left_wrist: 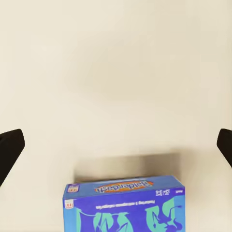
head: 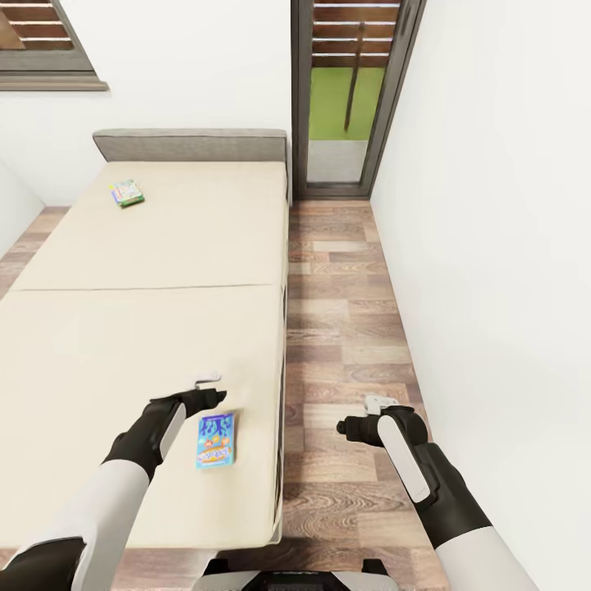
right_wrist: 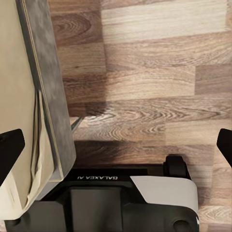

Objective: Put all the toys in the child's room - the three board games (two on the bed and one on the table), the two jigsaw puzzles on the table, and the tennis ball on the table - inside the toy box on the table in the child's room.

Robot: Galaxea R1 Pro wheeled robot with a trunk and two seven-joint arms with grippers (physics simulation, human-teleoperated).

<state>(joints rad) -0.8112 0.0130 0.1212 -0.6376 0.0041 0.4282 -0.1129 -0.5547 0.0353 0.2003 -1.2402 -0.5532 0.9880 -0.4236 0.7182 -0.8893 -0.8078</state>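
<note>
A small blue board game box (head: pixel 216 440) lies flat on the bed (head: pixel 148 328) near its front right edge. My left gripper (head: pixel 207 386) hovers just above and behind it, open with nothing between its fingers; the left wrist view looks down on the blue box (left_wrist: pixel 124 205) between the wide-apart fingertips (left_wrist: pixel 9 147). A second, green-edged board game (head: pixel 127 193) rests far back on the mattress near the headboard. My right gripper (head: pixel 361 419) hangs open over the wood floor (head: pixel 345 328) beside the bed.
The grey headboard (head: pixel 189 144) closes the bed's far end. A glass door (head: pixel 349 98) stands beyond the floor strip, with a white wall (head: pixel 492 246) on the right. My own base (right_wrist: pixel 121 200) and the bed's grey frame edge (right_wrist: pixel 48 87) appear in the right wrist view.
</note>
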